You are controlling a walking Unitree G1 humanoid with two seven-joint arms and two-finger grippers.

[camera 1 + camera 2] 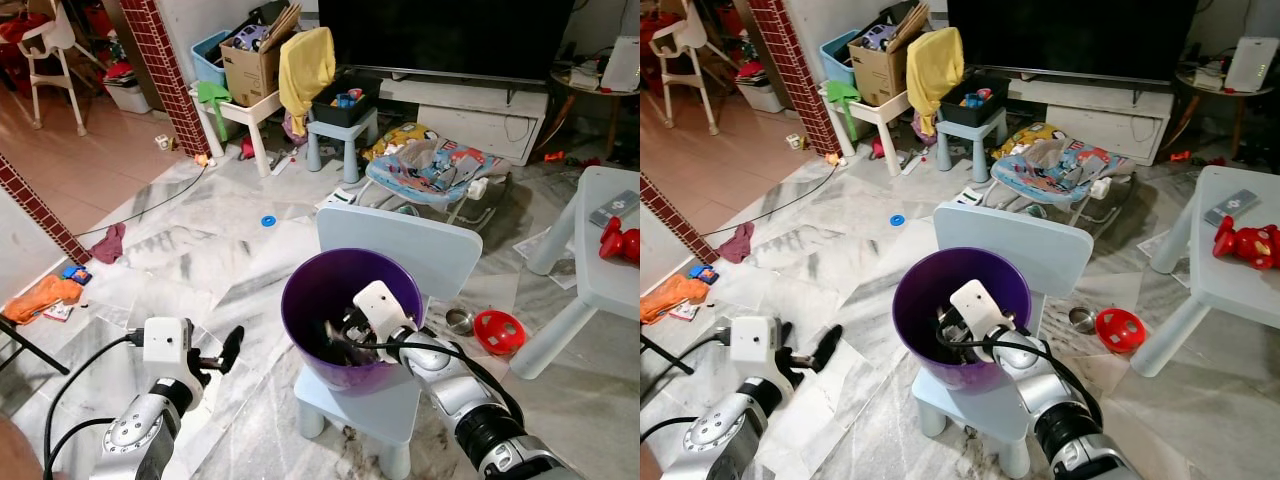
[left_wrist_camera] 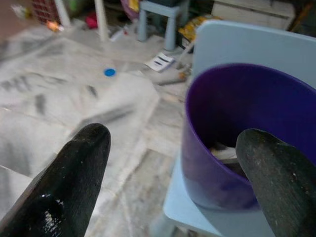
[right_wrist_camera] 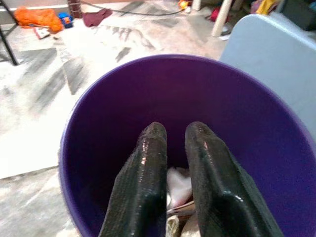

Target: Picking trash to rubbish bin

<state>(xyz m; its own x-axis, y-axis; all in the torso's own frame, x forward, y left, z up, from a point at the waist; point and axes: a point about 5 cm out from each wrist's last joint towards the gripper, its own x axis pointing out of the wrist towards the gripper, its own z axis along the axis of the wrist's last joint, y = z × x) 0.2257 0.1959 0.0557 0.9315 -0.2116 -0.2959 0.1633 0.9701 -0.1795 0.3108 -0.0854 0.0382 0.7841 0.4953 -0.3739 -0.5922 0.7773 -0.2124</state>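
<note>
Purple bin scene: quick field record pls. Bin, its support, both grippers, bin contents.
bin: purple bin, upright, open top
support: seat of the light blue child chair
right gripper: right gripper reaching down inside the bin, jaws nearly together, nothing visibly pinched between them
left gripper: left gripper beside the bin over the marble floor, jaws wide apart, holding nothing
contents: pale crumpled trash at the bottom

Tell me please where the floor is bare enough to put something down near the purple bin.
Bare marble floor lies between the purple plastic bin on the pale blue chair and the brick pillar, with only a small blue disc there. Crowded: before the black television, around the baby bouncer. The right claw is inside the bin.
</note>
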